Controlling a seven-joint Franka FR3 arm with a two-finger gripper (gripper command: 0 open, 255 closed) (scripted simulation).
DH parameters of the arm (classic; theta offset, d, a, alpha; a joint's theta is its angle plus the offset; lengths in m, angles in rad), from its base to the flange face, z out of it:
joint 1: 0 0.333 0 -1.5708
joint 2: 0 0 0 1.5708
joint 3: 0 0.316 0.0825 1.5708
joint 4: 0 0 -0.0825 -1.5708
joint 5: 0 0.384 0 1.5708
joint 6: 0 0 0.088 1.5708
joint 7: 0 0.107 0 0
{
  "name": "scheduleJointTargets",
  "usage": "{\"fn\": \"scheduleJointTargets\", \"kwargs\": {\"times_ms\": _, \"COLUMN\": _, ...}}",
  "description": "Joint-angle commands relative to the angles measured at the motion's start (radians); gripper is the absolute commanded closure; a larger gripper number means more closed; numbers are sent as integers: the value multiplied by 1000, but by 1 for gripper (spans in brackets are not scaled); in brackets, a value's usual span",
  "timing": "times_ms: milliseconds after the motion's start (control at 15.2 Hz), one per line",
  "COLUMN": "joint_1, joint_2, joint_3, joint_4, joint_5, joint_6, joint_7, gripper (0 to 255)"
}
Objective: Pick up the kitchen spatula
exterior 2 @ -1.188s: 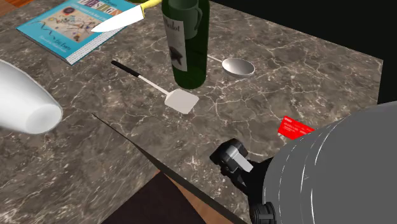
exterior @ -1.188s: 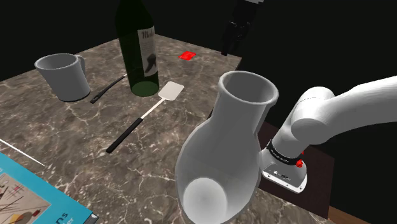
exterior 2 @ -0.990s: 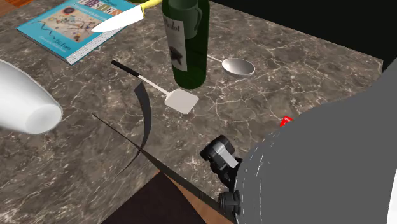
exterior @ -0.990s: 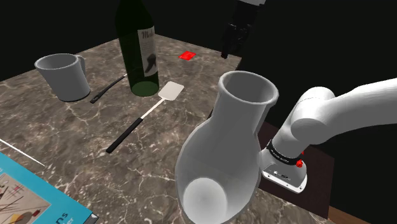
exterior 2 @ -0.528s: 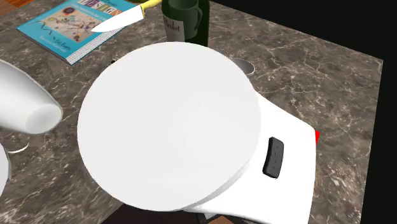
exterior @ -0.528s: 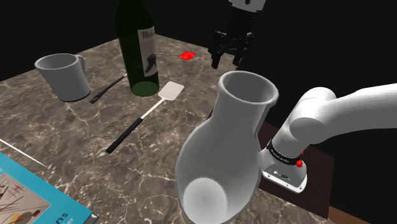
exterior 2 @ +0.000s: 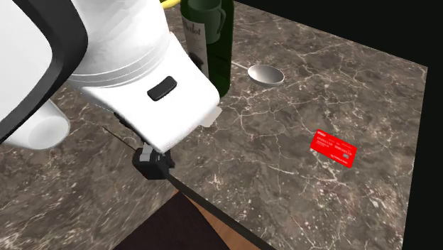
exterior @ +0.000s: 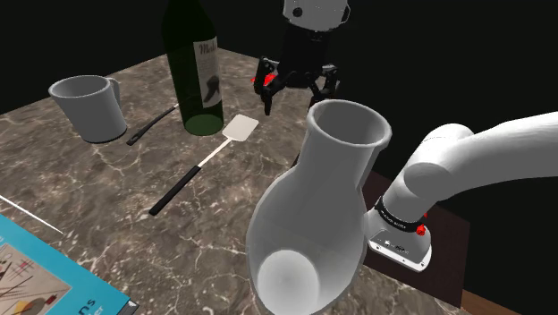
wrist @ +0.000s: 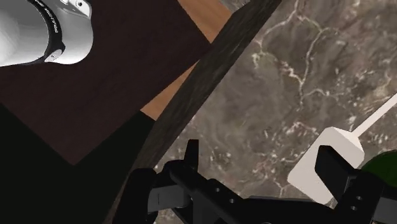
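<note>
Over the last second the end effector (exterior: 300, 97) has travelled from the shoulder view's upper right to upper centre and now hangs above the tabletop (exterior: 107, 192) edge, fingers spread wide, holding nothing. The spatula (exterior: 201, 164) lies flat left of centre, blade beside the green bottle (exterior: 195, 72). Judged remaining: alignment, descent, closure.

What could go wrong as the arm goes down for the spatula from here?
The green bottle stands right beside the white blade of the spatula, so the open claw could knock the bottle over if it descends at that end. The spatula lies flat on the marble table and its handle is thin, so the fingers may scrape the surface or slip off without getting a hold.
</note>
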State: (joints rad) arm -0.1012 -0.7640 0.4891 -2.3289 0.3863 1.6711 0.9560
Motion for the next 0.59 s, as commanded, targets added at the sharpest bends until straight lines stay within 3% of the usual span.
{"fn": "scheduleJointTargets", "kwargs": {"times_ms": 0, "joint_1": -28, "joint_2": 32, "joint_3": 69, "joint_4": 38, "joint_5": 30, "joint_6": 5, "joint_7": 139, "gripper": 0}}
{"fn": "scheduleJointTargets", "kwargs": {"times_ms": 264, "joint_1": -113, "joint_2": 142, "joint_3": 217, "joint_4": 151, "joint_5": 58, "joint_6": 29, "joint_7": 399, "gripper": 0}}
{"fn": "scheduleJointTargets", "kwargs": {"times_ms": 528, "joint_1": -232, "joint_2": 284, "joint_3": 387, "joint_4": 287, "joint_5": 39, "joint_6": 60, "joint_7": 667, "gripper": 0}}
